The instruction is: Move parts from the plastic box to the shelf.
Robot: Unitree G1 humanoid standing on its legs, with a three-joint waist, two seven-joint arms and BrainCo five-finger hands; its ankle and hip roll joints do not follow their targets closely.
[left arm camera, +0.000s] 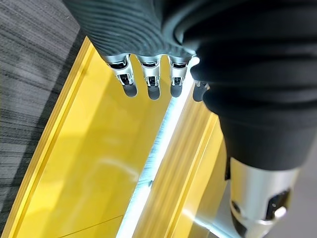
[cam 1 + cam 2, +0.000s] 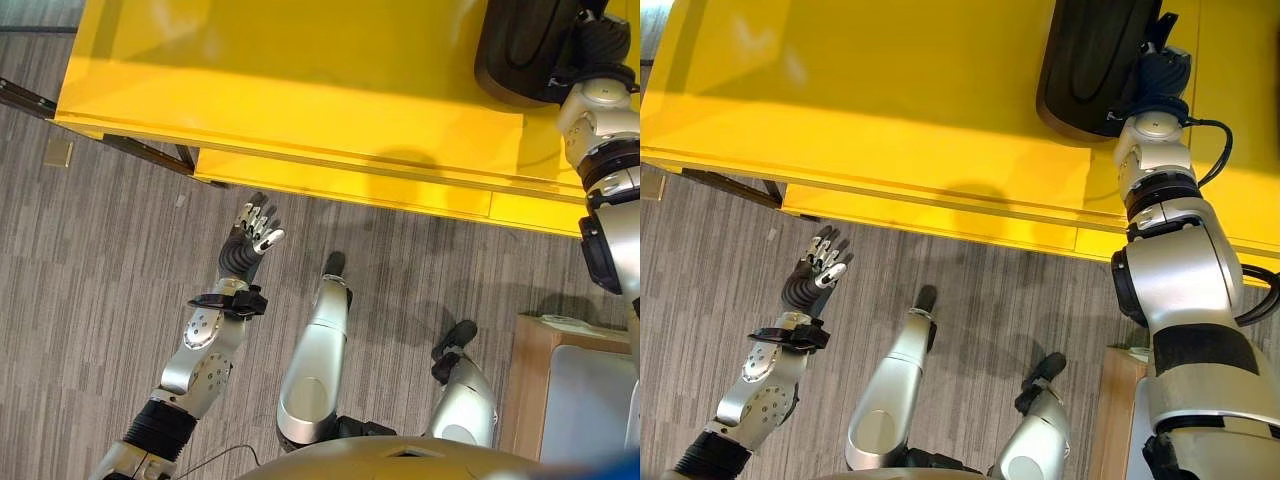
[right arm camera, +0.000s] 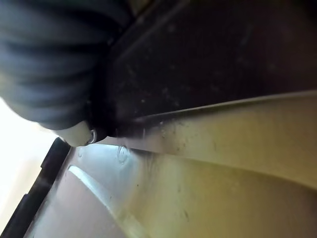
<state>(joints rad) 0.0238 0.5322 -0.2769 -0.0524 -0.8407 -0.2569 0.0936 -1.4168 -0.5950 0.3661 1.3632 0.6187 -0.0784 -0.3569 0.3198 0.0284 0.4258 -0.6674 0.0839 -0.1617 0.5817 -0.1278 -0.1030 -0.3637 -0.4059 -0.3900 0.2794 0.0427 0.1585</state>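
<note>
A large black curved part (image 2: 1090,60) lies on the top of the yellow shelf (image 2: 300,90), at its far right. My right hand (image 2: 1162,72) is pressed against the part's right side, with its dark cover against the part's edge. Up close in the right wrist view, the part's dark surface (image 3: 213,59) lies over the yellow shelf top (image 3: 223,163). My left hand (image 2: 255,230) hangs open and empty over the carpet, just in front of the shelf's front edge. The shelf's yellow surface (image 1: 94,163) lies past its fingertips.
A pale grey box (image 2: 590,400) sits on a wooden stand (image 2: 528,375) at the lower right, beside my right arm. Grey carpet (image 2: 90,260) covers the floor in front of the shelf. A dark shelf leg (image 2: 25,98) runs out at the far left.
</note>
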